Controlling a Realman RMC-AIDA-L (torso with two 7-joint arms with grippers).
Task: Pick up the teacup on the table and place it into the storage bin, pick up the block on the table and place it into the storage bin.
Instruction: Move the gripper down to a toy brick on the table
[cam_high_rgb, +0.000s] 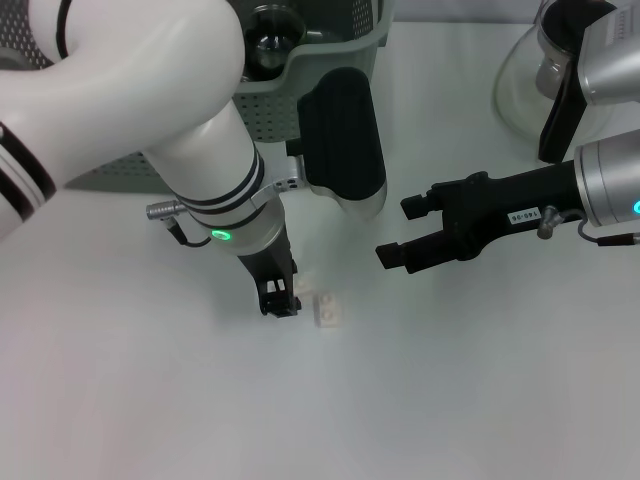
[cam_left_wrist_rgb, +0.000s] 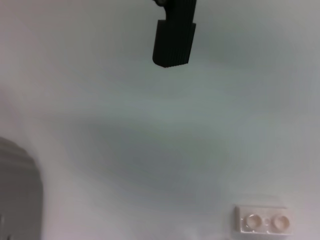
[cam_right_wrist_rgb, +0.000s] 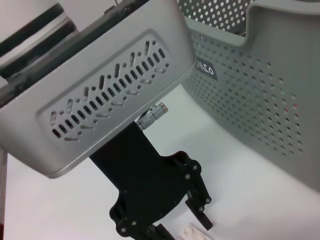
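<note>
The block (cam_high_rgb: 330, 312) is a small pale two-stud brick lying on the white table; it also shows in the left wrist view (cam_left_wrist_rgb: 263, 220) and the right wrist view (cam_right_wrist_rgb: 194, 234). My left gripper (cam_high_rgb: 280, 297) points straight down, open, just left of the block and close to the table, with the block outside its fingers (cam_right_wrist_rgb: 201, 212). My right gripper (cam_high_rgb: 405, 230) hovers open and empty to the right of the block. The storage bin (cam_high_rgb: 330, 55) stands at the back, its black label (cam_right_wrist_rgb: 206, 70) facing me. What looks like the glass teacup (cam_high_rgb: 265, 40) sits inside the bin.
A glass pot (cam_high_rgb: 535, 80) with a black handle stands at the back right of the table (cam_high_rgb: 450, 400). The left arm's black and silver wrist housing (cam_high_rgb: 340, 140) hangs in front of the bin's front wall. One black finger (cam_left_wrist_rgb: 174, 42) hovers over bare table.
</note>
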